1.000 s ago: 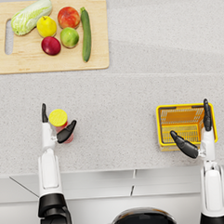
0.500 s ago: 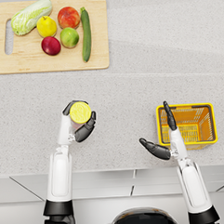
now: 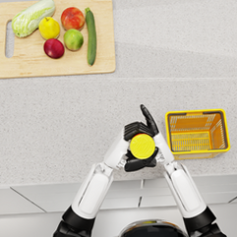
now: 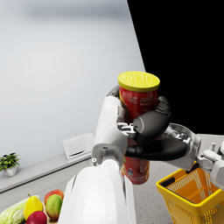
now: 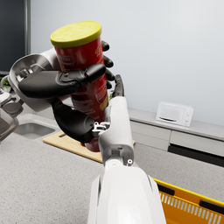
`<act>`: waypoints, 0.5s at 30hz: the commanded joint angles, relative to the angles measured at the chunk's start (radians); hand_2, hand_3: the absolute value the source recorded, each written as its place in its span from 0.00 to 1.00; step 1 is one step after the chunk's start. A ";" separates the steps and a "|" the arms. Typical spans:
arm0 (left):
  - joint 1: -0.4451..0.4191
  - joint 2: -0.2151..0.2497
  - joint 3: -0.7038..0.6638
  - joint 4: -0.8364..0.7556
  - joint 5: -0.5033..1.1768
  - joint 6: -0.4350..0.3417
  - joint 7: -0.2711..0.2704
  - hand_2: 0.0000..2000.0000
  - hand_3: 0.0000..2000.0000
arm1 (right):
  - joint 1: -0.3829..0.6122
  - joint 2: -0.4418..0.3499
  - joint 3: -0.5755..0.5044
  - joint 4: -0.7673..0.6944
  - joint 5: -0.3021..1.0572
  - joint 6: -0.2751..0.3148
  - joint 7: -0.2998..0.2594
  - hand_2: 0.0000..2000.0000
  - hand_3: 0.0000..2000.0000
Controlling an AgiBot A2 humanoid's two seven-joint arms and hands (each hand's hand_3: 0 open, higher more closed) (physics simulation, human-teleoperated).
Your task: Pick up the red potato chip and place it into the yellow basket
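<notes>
Head view hid most of the red chip can (image 3: 142,146): only its yellow lid showed, w/ both hands round it, just beside the yellow basket (image 3: 197,131). Left hand (image 3: 134,131) gripped it upright, off the counter (image 3: 66,118). Label writing too blurred to read.

A red potato chip can (image 4: 139,131) with a bright yellow lid (image 3: 142,146) stands out against the dark fingers (image 3: 136,130) of two white arms (image 3: 92,190), above a pale speckled grey bench (image 3: 56,123). Beside the can sits a yellow slotted plastic basket (image 3: 196,115). On the light wooden cutting board (image 3: 54,67) lie a pale green cabbage (image 3: 33,16), yellow pear (image 3: 49,28), red apple (image 3: 72,17), dark red plum (image 3: 54,48), green fruit (image 3: 73,39) and dark green cucumber (image 3: 90,36).
</notes>
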 commanded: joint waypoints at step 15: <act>-0.141 -0.130 -0.278 -0.244 -0.004 0.081 0.000 0.00 0.00 | 0.102 -0.026 -0.351 0.034 -0.001 0.183 0.005 1.00 1.00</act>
